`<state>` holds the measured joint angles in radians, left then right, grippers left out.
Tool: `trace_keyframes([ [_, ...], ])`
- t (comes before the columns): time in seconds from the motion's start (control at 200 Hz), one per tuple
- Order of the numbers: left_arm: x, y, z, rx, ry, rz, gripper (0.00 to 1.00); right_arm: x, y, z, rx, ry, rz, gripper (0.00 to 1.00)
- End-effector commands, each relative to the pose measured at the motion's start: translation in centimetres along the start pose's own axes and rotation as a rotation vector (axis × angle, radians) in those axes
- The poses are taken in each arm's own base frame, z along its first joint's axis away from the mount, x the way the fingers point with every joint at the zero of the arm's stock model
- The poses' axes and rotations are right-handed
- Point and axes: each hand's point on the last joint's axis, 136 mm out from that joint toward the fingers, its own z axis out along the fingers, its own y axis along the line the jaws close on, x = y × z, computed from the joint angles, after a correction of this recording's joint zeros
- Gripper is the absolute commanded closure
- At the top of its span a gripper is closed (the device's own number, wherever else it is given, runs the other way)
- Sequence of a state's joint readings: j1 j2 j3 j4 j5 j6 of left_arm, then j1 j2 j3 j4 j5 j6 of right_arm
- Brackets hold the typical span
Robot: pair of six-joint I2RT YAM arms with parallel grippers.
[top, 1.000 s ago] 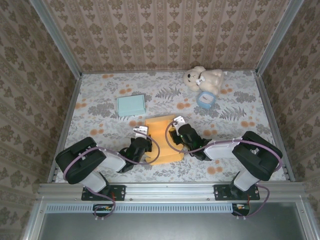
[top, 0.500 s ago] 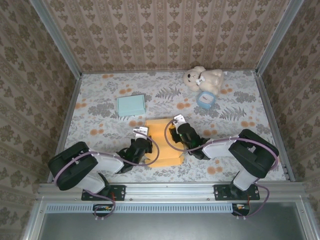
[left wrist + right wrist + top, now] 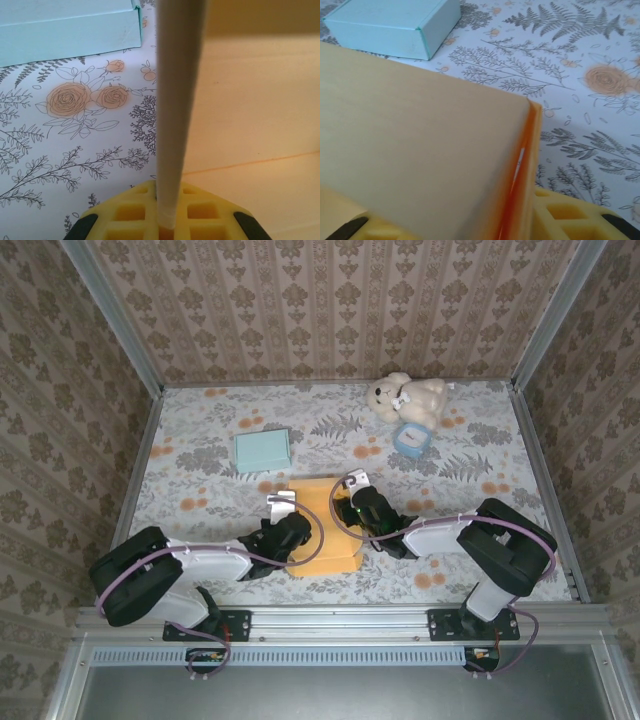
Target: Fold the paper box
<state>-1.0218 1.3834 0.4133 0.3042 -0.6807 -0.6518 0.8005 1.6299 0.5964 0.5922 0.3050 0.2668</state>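
The yellow-orange paper box (image 3: 325, 535) lies on the flowered table between both arms. My left gripper (image 3: 291, 530) is at its left side. In the left wrist view that gripper (image 3: 167, 222) is shut on the box's upright left wall (image 3: 176, 100), seen edge-on, with the box floor (image 3: 250, 125) to the right. My right gripper (image 3: 352, 512) is at the box's right wall. In the right wrist view that gripper (image 3: 455, 227) has its yellow fingers (image 3: 570, 215) well apart, and the tilted box panel (image 3: 420, 150) runs down between them.
A closed teal box (image 3: 262, 449) sits behind and left of the paper box, close ahead of both wrist cameras (image 3: 65, 30) (image 3: 395, 25). A teddy bear (image 3: 405, 397) and a small blue object (image 3: 409, 439) are at the back right. Patterned walls enclose the table.
The left gripper has moved only slightly, still gripping the left wall. The right gripper has shifted slightly along the right wall and its fingers have spread.
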Motion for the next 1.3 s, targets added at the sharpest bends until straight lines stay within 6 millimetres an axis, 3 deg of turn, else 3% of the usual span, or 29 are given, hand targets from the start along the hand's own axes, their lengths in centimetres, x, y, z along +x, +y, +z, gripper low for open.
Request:
trace_keyframes([
  [0.0,-0.7,0.9,-0.3,-0.059,-0.020,-0.026,1.00,0.1,0.3,-0.5,-0.042,0.021,0.055,0.58],
  [0.515,-0.6,1.1,-0.3,-0.078,-0.008,-0.031,1.00,0.2,2.1,-1.9,-0.180,0.042,0.106,0.54],
  [0.635,-0.5,1.1,-0.3,-0.074,-0.005,-0.033,1.00,0.4,1.7,-1.9,-0.156,0.042,0.094,0.62],
  [0.79,-0.6,0.9,-0.3,-0.066,-0.005,-0.036,1.00,1.2,1.2,-1.3,-0.119,0.063,0.077,0.64],
  [0.91,-0.7,1.0,-0.4,-0.070,-0.007,-0.038,1.00,1.6,-1.0,-0.9,0.012,0.068,0.075,0.71],
  [1.01,-0.8,0.9,-0.5,-0.060,-0.008,-0.044,1.00,1.6,-2.3,-0.7,0.096,0.066,0.065,0.68],
  [1.14,-0.8,0.1,-0.3,-0.026,-0.004,-0.044,1.00,1.0,-0.9,0.0,0.033,0.062,0.032,0.62],
  [1.295,-0.6,-0.3,-0.3,-0.003,0.004,-0.045,1.00,0.2,1.2,0.6,-0.077,0.046,0.026,0.62],
])
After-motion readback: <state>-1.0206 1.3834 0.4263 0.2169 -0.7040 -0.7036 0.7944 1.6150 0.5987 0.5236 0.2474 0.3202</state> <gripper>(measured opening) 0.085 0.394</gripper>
